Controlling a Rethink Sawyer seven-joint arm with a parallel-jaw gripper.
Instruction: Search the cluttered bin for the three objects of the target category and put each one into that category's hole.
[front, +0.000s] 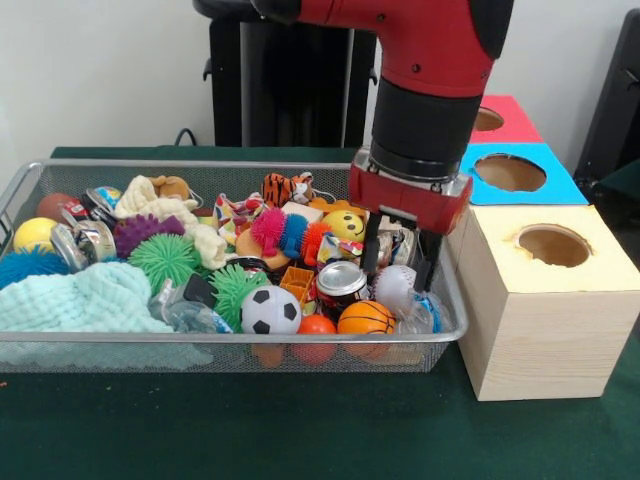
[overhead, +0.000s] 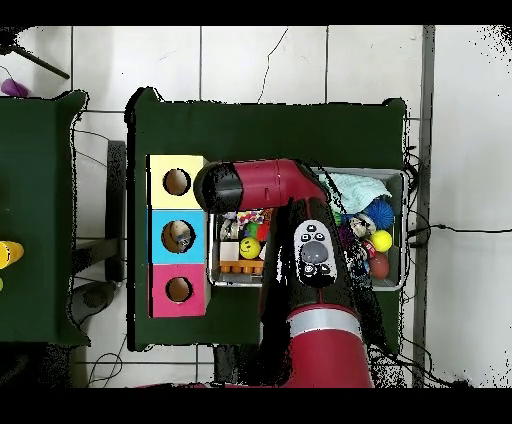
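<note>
We find the gripper (front: 400, 262) lowered into the right end of the wire-mesh bin (front: 230, 166), its two dark fingers (front: 370, 255) apart and holding nothing. The fingertips stand behind a crumpled clear plastic bottle (front: 405, 292) that lies against the bin's right wall, next to the mini basketball (front: 365, 318) and a metal drink can (front: 341, 278). A second clear bottle (front: 185, 313) lies near the front rim, left of the soccer ball (front: 271, 310). We cannot locate the third.

For a sound grasp, we judge that the fingers should straddle the bottle across its narrow body and close gently, since thin walls will buckle and slip.

Clearance is tight: the bin's right wall and the wooden box (front: 545, 300) stand just beside the gripper, and the can crowds the left finger. We recommend a straight vertical lift above the rim before any sideways travel. The overhead view shows something already lying in the blue box's hole (overhead: 178, 234).
</note>
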